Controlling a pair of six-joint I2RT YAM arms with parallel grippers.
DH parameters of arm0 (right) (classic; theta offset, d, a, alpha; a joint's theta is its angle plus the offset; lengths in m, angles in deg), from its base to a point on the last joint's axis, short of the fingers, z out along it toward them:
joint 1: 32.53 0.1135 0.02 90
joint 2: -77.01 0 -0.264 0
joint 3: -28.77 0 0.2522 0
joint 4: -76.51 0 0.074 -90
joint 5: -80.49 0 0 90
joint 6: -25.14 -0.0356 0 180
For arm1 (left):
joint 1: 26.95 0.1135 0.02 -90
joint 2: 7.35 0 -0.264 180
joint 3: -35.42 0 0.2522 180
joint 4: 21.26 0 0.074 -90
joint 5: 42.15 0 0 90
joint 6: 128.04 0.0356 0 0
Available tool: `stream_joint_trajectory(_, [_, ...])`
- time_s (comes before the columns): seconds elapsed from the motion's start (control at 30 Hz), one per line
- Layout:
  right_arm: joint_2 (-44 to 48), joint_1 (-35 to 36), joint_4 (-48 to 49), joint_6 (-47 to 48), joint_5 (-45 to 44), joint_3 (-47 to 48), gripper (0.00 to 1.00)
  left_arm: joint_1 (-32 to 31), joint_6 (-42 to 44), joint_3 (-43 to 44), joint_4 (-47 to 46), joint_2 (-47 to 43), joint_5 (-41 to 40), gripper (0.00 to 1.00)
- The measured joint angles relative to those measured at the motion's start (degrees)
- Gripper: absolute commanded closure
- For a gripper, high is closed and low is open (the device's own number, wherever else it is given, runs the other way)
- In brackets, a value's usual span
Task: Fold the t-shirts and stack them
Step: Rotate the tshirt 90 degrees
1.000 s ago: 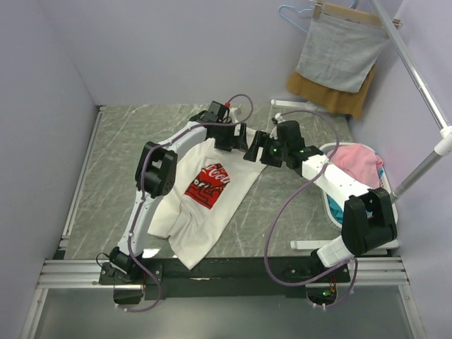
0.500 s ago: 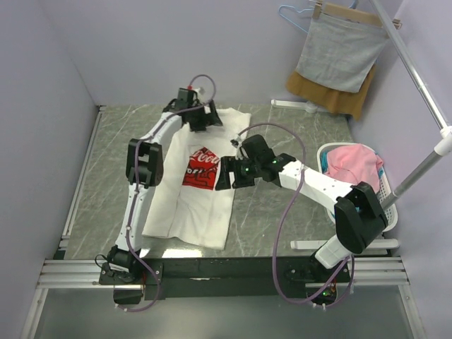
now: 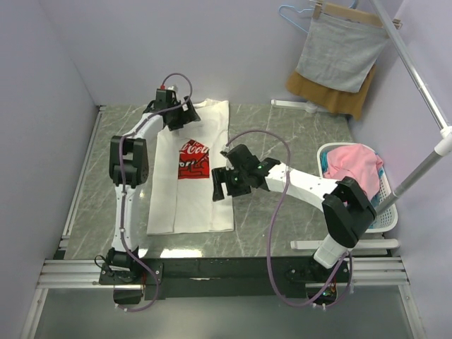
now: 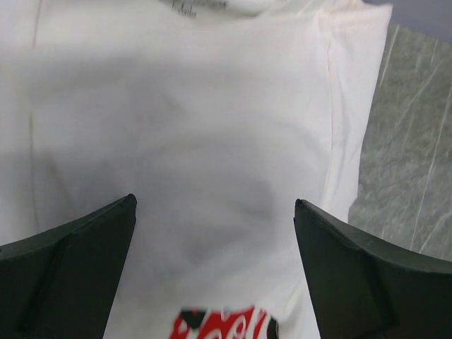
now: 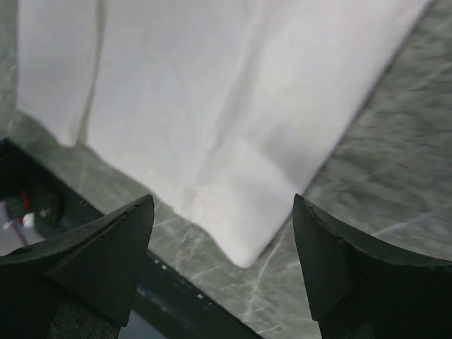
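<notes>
One of the t-shirts [image 3: 191,205] lies flat and lengthwise on the marble table, white with the red print [image 3: 192,159] facing up and the collar at the far end. My left gripper [image 3: 180,119] hovers open over the shirt's chest just below the collar; in the left wrist view its jaws [image 4: 214,205] stand wide over white cloth [image 4: 212,127], with the print [image 4: 226,326] at the bottom edge. My right gripper [image 3: 217,183] is open at the shirt's right edge. In the right wrist view the gripper [image 5: 222,201] frames the hem corner [image 5: 240,240], holding nothing.
A white laundry basket [image 3: 385,191] holding pink cloth [image 3: 353,164] stands at the right. A grey cloth [image 3: 340,53] and a mustard-brown cloth [image 3: 353,102] hang from a hanger at the back right. A white pole [image 3: 424,92] slants along the right side.
Both arms swung left. The shirt, crumpled and diagonal a second ago, now lies straight and farther left. My left gripper moved up to its collar end, my right to its right edge.
</notes>
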State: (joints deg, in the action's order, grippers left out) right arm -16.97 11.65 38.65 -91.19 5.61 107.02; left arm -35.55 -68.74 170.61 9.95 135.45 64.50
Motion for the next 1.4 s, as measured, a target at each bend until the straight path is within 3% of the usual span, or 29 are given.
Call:
stream_joint_trajectory(0.27, [1.36, -3.41, -0.13, -0.04, -9.31, -1.22, 0.13, -1.01, -0.24, -25.0, -3.13, -28.2, -9.29, 0.01])
stream_joint_trajectory(0.47, [2.16, -8.87, 1.07, -0.52, -7.28, -4.63, 0.14, -2.03, -3.02, -48.48, -6.93, -52.92, -15.5, 0.01])
stream_joint_trajectory(0.7, [4.37, -11.45, 1.86, -1.42, -0.74, -10.27, 0.16, -7.08, -9.77, -71.19, 0.55, -60.76, -21.38, 0.01])
stream_joint_trajectory(0.83, [5.38, -11.45, 3.61, -2.14, 3.91, -12.5, 0.16, -10.38, -14.82, -77.13, 6.75, -67.52, -24.61, 0.01])
stream_joint_trajectory(1.1, [5.97, -11.34, 4.96, -2.38, 10.58, -17.44, 0.16, -11.02, -26.18, -81.42, 16.06, -81.61, -31.26, 0.0])
stream_joint_trajectory(1.4, [5.97, -11.17, 6.01, -2.34, 14.6, -19.21, 0.17, -13.07, -36.94, -89.61, 24.9, -84.89, -31.85, 0.01])
